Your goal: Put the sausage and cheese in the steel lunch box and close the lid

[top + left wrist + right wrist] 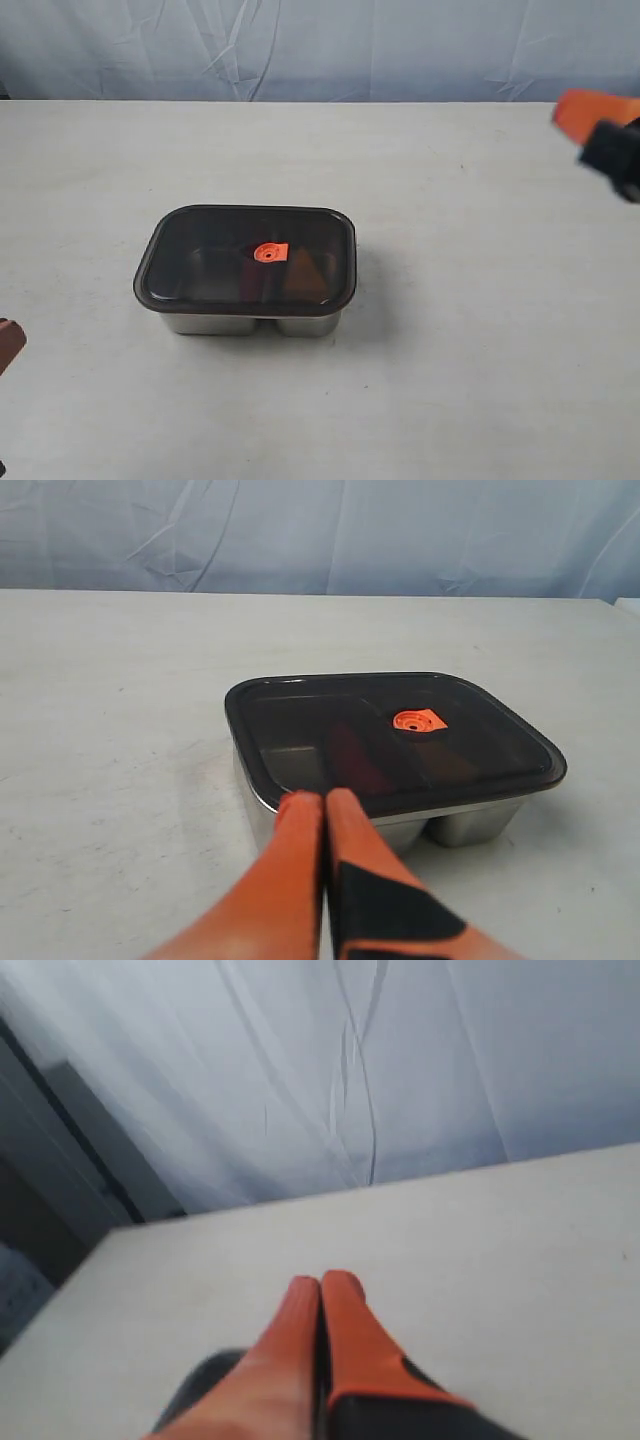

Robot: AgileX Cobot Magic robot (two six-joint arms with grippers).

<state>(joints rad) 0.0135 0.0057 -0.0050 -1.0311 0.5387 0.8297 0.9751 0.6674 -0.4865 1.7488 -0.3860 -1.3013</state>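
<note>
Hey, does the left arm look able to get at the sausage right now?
Probably not. The sausage shows only as a dim red shape under the lid, which sits closed over the steel lunch box. The left claw is shut, and the lid would have to come off first.

Exterior looks down on the steel lunch box [215, 323]; left wrist sees it low and close.

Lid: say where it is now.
The lid sits flat on the lunch box, slightly left of centre on the table in the exterior view; in the left wrist view it lies just ahead of the left gripper.
</note>
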